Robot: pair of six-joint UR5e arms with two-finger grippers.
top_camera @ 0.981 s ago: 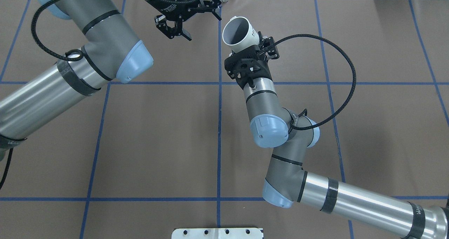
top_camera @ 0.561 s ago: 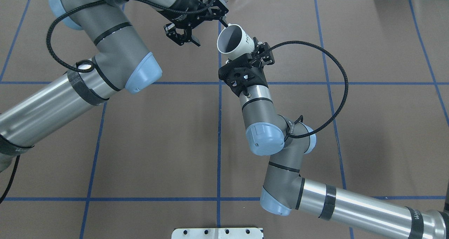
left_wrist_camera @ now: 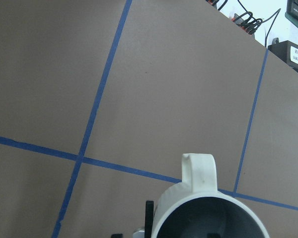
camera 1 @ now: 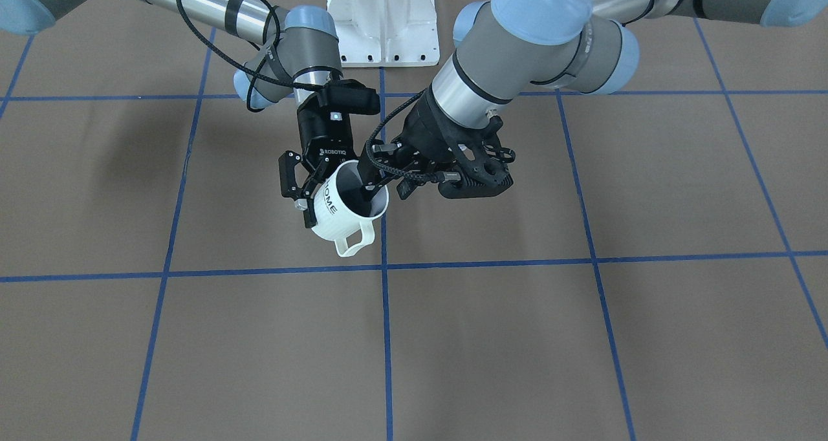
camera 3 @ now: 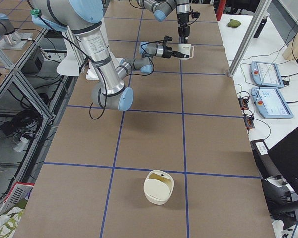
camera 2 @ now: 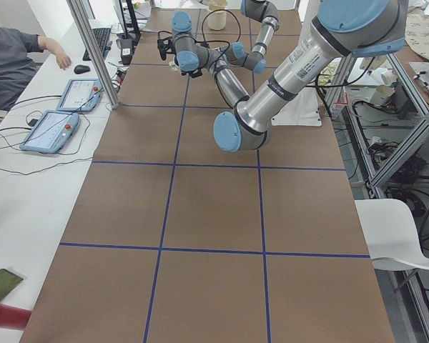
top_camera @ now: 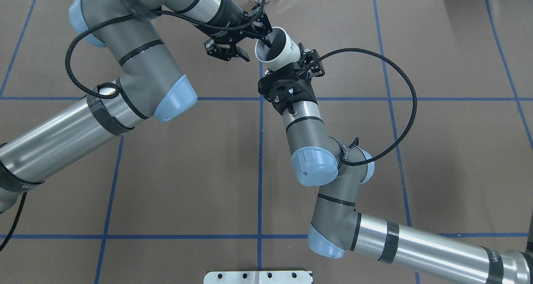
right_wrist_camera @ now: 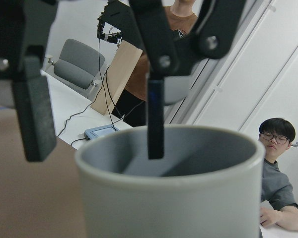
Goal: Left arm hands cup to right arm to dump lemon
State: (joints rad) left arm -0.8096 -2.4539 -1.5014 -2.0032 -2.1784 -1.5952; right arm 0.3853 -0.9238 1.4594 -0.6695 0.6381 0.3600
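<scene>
1. Up over the brown bench (camera 1: 582,337), the white cup (camera 1: 339,224) hangs in the air, close to one of the blue lines (camera 1: 385,337) that split the bench into big squares.
2. The cup is tipped on its side. Its mouth faces the left arm (top_camera: 137,67), and its handle (camera 1: 354,240) points away from the robot.
3. The word "HOME" shows in black on the side of the cup.
4. The right gripper (top_camera: 289,64) holds the cup, with one finger pressed on each side of its outside.
5. The left gripper (top_camera: 258,51) is about half open. One finger (right_wrist_camera: 156,114) pokes into the cup's mouth. The other finger (right_wrist_camera: 34,114) is outside the cup. The cup's wall sits between them. I cannot tell if they touch it.
6. The inside of the cup is dark, so I cannot tell what is in it.
7. A cream tub (camera 3: 159,187) sits on the bench at the robot's right end, well apart from the cup.
8. A man with glasses (right_wrist_camera: 275,139) shows behind the cup in the right wrist view.
</scene>
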